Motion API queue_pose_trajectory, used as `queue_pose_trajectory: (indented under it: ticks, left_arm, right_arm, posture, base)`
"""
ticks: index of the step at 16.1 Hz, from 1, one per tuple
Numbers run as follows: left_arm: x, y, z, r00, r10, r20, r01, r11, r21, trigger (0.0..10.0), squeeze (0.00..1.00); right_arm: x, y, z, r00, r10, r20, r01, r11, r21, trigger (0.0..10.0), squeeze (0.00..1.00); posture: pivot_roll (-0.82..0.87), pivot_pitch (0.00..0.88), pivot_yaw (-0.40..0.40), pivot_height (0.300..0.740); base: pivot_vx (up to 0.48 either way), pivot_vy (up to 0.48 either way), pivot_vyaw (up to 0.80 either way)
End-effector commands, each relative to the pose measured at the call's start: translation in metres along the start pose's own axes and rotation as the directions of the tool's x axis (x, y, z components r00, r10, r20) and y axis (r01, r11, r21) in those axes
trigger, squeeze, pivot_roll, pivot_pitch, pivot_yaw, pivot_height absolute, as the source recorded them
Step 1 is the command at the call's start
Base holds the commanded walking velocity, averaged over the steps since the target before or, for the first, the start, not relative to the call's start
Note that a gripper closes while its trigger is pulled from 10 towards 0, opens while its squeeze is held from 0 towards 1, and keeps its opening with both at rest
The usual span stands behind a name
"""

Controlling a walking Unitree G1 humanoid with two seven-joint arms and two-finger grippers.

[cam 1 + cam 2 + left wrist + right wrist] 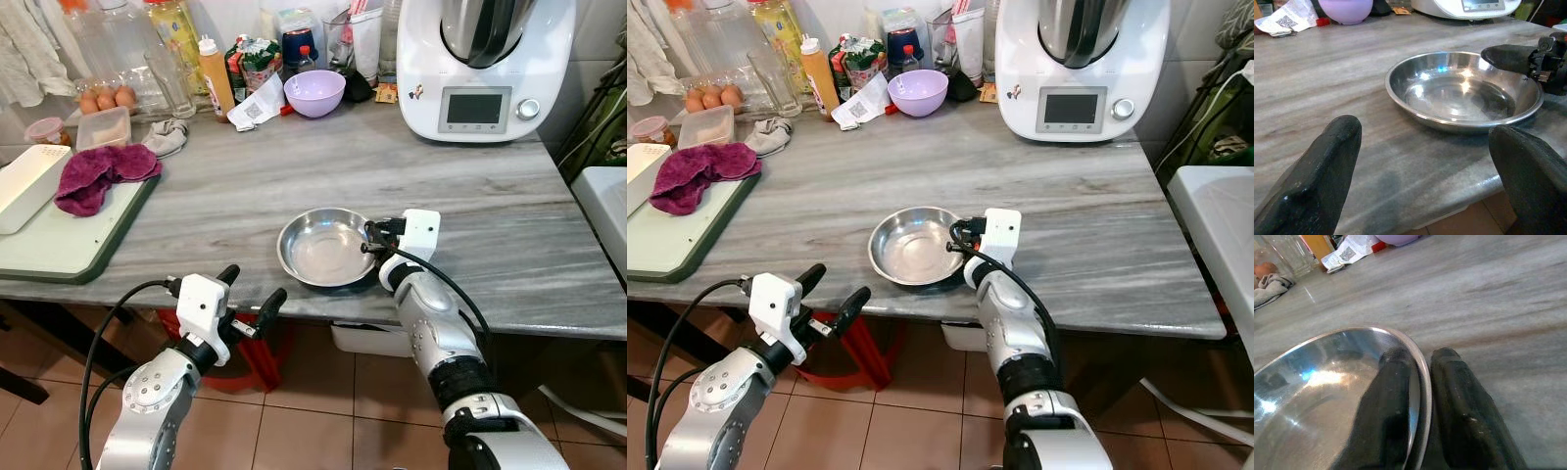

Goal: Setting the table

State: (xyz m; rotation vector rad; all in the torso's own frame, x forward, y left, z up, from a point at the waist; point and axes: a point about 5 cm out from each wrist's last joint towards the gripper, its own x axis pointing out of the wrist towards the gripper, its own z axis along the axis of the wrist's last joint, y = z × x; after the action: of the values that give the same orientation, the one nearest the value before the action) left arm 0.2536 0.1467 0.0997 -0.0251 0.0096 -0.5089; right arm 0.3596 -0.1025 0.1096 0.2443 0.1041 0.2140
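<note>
A shallow steel bowl (323, 248) rests on the grey marble counter (294, 176) near its front edge. My right gripper (372, 238) is shut on the bowl's right rim, one finger (1393, 401) inside the bowl (1327, 396) and the other outside. My left gripper (250, 292) hovers open just off the counter's front edge, left of the bowl (1464, 90), its fingers (1317, 171) spread wide and holding nothing.
A lilac bowl (313, 92), bottles, a glass (171, 83) and eggs (106, 99) line the back. A white kitchen machine (485, 64) stands back right. A green board (69, 245) with a magenta cloth (98, 174) lies left. Red object under the counter.
</note>
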Motion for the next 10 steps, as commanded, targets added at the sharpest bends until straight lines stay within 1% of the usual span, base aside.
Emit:
queue_pose_trajectory:
  ticks: [1,4,6,7,10]
  left_arm:
    - [-0.001,0.002,-0.002,1.000,0.015,-0.011,-0.015,1.000,0.008,10.0,0.00]
    - [-0.001,0.001,-0.002,1.000,0.015,-0.010,-0.015,1.000,0.009,10.0,0.00]
    - [-0.001,0.001,-0.001,1.000,0.013,-0.011,-0.013,1.000,0.011,10.0,0.00]
    - [0.000,0.001,-0.001,1.000,0.009,-0.011,-0.009,1.000,0.012,10.0,0.00]
    - [0.001,0.002,0.000,1.000,0.008,-0.010,-0.008,1.000,0.015,10.0,0.00]
  right_arm:
    - [0.005,0.007,0.005,1.000,0.026,0.016,-0.026,1.000,0.007,10.0,1.00]
    - [0.006,0.009,0.008,0.999,0.035,0.029,-0.036,0.999,0.010,10.0,1.00]
    - [0.009,0.008,0.016,0.998,0.030,0.060,-0.031,0.999,0.020,10.0,1.00]
    - [0.012,0.008,0.027,0.995,0.028,0.099,-0.031,0.999,0.027,10.0,1.00]
    - [0.011,0.005,0.044,0.984,0.029,0.174,-0.036,0.999,0.035,10.0,1.00]
  posture:
    - [-0.08,0.091,0.085,0.740]
    - [-0.08,0.090,0.086,0.740]
    - [-0.08,0.090,0.091,0.740]
    - [-0.08,0.089,0.096,0.740]
    - [-0.08,0.088,0.095,0.740]
  base:
    - [0.000,0.000,0.00]
    - [0.000,0.000,0.00]
    - [0.000,0.000,0.00]
    - [0.000,0.000,0.00]
    - [0.000,0.000,0.00]
